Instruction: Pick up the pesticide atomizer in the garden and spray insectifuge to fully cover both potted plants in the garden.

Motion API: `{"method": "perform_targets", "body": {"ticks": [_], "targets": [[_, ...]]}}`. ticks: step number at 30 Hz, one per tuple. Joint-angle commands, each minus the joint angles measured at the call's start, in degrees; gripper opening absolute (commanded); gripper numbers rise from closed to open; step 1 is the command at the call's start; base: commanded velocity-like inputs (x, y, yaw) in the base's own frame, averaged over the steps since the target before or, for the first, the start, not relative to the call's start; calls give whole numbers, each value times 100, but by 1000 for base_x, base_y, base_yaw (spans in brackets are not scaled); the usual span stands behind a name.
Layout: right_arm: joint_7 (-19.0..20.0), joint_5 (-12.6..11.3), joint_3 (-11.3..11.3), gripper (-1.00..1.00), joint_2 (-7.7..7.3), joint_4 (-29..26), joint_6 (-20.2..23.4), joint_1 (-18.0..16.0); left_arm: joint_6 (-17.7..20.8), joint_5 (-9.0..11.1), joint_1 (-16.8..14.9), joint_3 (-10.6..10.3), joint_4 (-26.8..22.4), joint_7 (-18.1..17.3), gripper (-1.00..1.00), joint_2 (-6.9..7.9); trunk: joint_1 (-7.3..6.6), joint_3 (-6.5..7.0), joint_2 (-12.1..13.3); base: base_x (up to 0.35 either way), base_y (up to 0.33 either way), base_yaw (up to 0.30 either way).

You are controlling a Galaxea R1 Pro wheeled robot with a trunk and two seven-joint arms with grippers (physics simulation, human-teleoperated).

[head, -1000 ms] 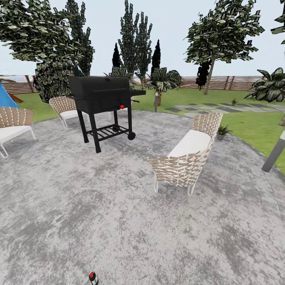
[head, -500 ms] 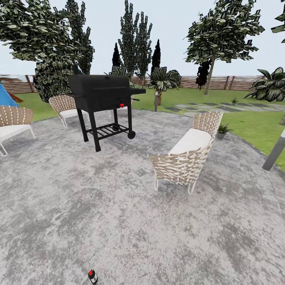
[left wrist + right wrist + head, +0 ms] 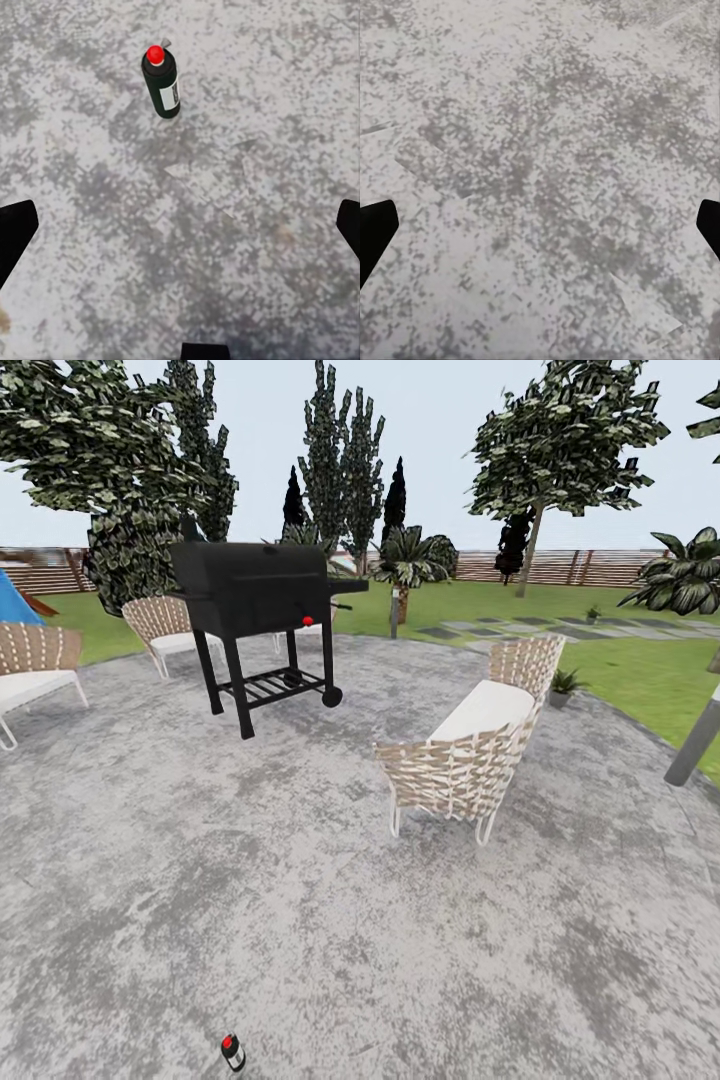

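Nothing is done yet, I judge: my left gripper (image 3: pixel 180 225) and right gripper (image 3: pixel 540 225) are both spread wide and empty over the paving. The spray bottle (image 3: pixel 233 1052) stands upright on the patio (image 3: pixel 300 920) just ahead of me, unpicked. One small potted plant (image 3: pixel 565 687) sits far off at the lawn's edge behind the wicker chair (image 3: pixel 470 755), unsprayed.

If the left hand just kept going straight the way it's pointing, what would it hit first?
Most likely the bare grey patio paving. The left hand is open, and the pesticide atomizer stands off its centre line, so it would probably miss it, though depth is unclear.
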Motion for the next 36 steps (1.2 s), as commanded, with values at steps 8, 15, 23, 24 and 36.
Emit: {"method": "perform_targets", "body": {"ticks": [8, 15, 23, 24, 36], "targets": [[-18, -2, -16, 100, 11, -127, -13, -9, 39, -11, -78, -23, -30, -78, 100, 95, 176, -150, -324, 0, 0, 0], [-16, -5, -15, 100, 41, -1069, 36, -644, 114, -37, -924, -64, -177, -121, 100, 390, 329, -275, -605, 0, 0, 0], [-9, 6, -25, 100, 27, -1139, 152, -1883, 269, -335, -1431, -83, -160, -1173, 100, 509, 505, -419, -926, 0, 0, 0], [3, 5, -20, 100, 24, -1140, 154, -1904, 259, -368, -1415, -83, -155, -1200, 100, 514, 527, -437, -966, 0, 0, 0], [14, -3, -10, 100, -19, -1177, 168, -1945, 225, -427, -1372, -83, -145, -1250, 100, 543, 791, -652, -1447, 0, 0, 0]]}}
